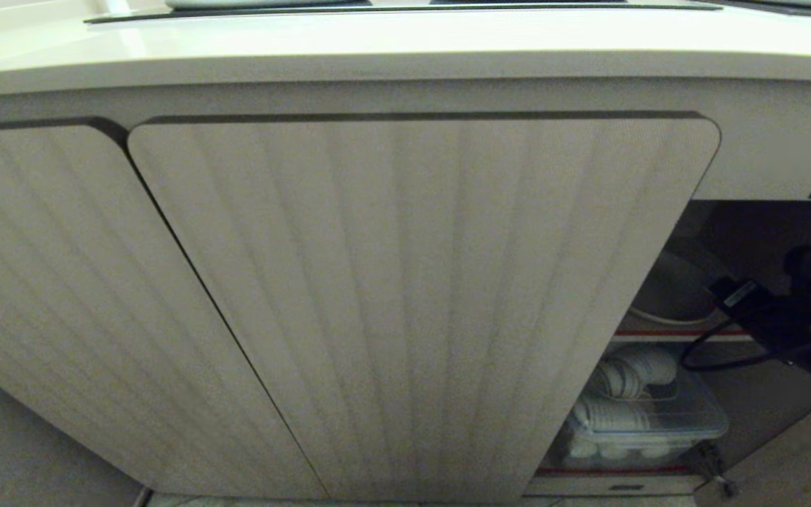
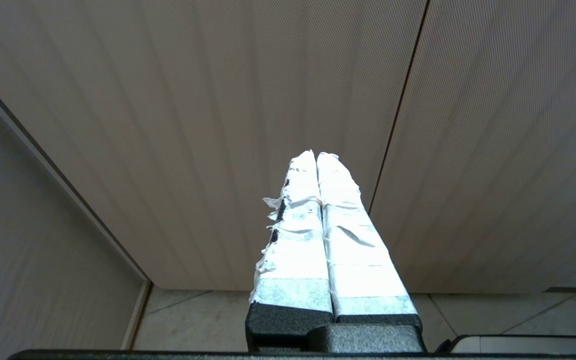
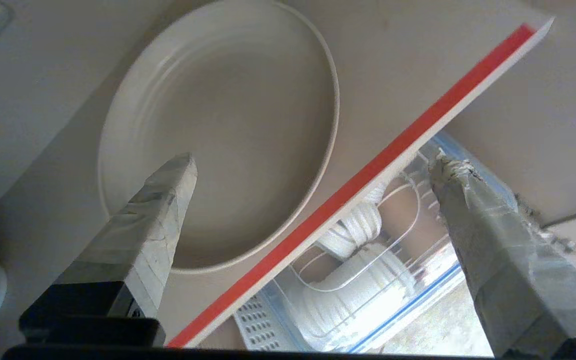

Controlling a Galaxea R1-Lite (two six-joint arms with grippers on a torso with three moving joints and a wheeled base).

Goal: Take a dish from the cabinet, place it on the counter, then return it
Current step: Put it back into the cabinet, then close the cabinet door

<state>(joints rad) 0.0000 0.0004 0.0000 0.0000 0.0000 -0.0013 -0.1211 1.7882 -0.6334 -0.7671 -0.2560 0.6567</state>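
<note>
— Looking into the cabinet [image 1: 419, 303], where was the dish [image 3: 218, 130]?
— It lay flat on the inner shelf [image 3: 408, 65], just behind the red-striped front edge [image 3: 358, 185] — nothing was holding it. From the head, only a pale sliver of its rim showed in the open gap at the right of the ribbed door.

— And the right gripper [image 3: 313, 165]?
— Its fingers [image 3: 163, 200] stood wide apart with nothing between them. One taped finger hung over the dish's nearer side; the other was out past the shelf edge, over the clear container [image 3: 368, 280] on the level below. Whether the first finger touched the dish, I couldn't tell. In the head view the arm came in dark from the right, a black cable [image 1: 729, 352] looping under it.

— What was in that container?
— White rounded pieces, stacked close; I couldn't say more.

— The left gripper [image 2: 316, 156]?
— Fingers pressed together on nothing, pointing at the closed ribbed doors to the left — parked, well away from the dish.

— The tabletop [image 1: 377, 42]?
— It ran cream-coloured along the top, above the doors, with a dark strip [image 1: 405, 8] at its far edge.
</note>
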